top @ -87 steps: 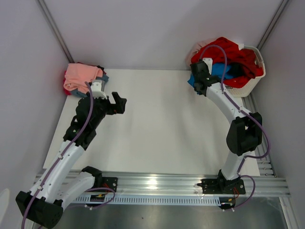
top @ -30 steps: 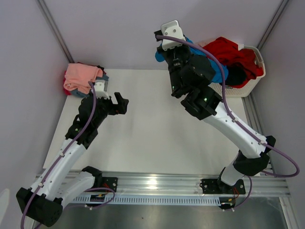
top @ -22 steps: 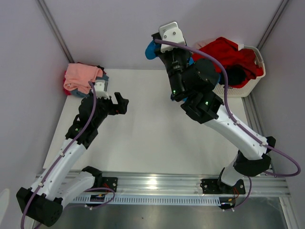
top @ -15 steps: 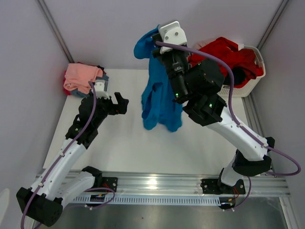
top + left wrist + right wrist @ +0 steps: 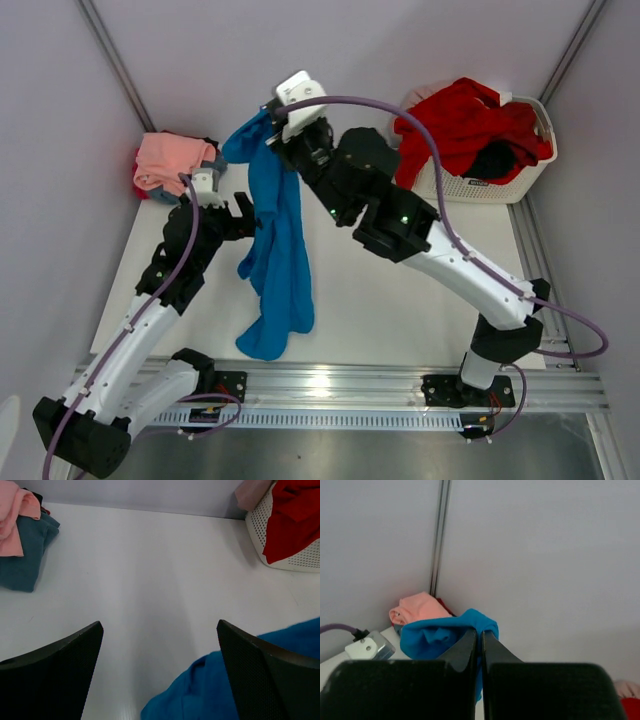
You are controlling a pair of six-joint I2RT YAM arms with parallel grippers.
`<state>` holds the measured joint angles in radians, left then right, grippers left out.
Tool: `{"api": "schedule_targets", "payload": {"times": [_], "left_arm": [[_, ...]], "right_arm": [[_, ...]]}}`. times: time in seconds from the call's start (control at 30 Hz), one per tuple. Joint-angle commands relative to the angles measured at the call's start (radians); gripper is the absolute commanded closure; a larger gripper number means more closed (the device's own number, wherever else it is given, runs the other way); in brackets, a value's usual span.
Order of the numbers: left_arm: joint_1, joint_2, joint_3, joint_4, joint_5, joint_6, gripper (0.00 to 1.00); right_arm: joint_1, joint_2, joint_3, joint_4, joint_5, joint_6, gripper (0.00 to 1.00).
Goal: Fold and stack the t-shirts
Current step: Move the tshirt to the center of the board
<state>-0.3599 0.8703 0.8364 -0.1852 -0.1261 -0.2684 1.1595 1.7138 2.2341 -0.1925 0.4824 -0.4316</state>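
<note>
Hanging from the right tool (image 5: 272,122), the blue t-shirt (image 5: 280,240) trails in a long crumpled strip above the left half of the bench (image 5: 400,300), its lower end reaching toward the front edge; whether that end rests on the surface cannot be told. The right tool's fingers (image 5: 470,645) are pressed together on a bunched fold at the top of the shirt, raised high near the back wall. The left tool (image 5: 157,627) hovers well above the bench with its jaws spread wide and nothing between them, just beside the hanging cloth. In the back left corner sits a folded pile with a pink t-shirt (image 5: 170,160) on top of a slate-blue t-shirt (image 5: 22,562). At the back right, the basket (image 5: 490,185) holds a red t-shirt (image 5: 465,115) and a black t-shirt (image 5: 497,158).
</note>
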Motion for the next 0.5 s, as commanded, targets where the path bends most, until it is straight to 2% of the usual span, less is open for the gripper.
{"api": "schedule_targets", "payload": {"times": [0.0,0.1,0.13,0.2,0.23,0.27,0.3,0.47], "left_arm": [[-0.008,-0.019,0.004,0.012,-0.076,-0.028,0.01],[-0.008,-0.039,-0.002,0.007,-0.109,-0.029,0.01],[-0.008,-0.045,-0.002,0.007,-0.118,-0.031,0.01],[-0.008,-0.065,-0.003,0.006,-0.153,-0.035,0.01],[-0.008,-0.071,-0.005,0.004,-0.170,-0.037,0.00],[-0.008,-0.086,-0.008,-0.002,-0.199,-0.051,0.01],[-0.008,-0.090,-0.008,-0.011,-0.289,-0.063,0.01],[-0.008,-0.025,0.070,-0.153,-0.509,-0.127,0.01]], "right_arm": [[0.026,0.055,0.010,-0.002,0.028,0.013,1.00],[0.042,0.085,0.007,0.034,0.229,-0.091,1.00],[0.042,0.102,0.001,0.047,0.351,-0.178,1.00],[0.013,0.099,-0.052,0.146,0.471,-0.284,1.00],[-0.006,0.071,-0.144,0.257,0.569,-0.371,1.00],[-0.058,0.052,-0.180,0.280,0.611,-0.390,1.00],[-0.093,0.029,-0.215,0.289,0.680,-0.392,1.00],[-0.331,-0.183,-0.444,0.353,0.809,-0.387,1.00]]}}
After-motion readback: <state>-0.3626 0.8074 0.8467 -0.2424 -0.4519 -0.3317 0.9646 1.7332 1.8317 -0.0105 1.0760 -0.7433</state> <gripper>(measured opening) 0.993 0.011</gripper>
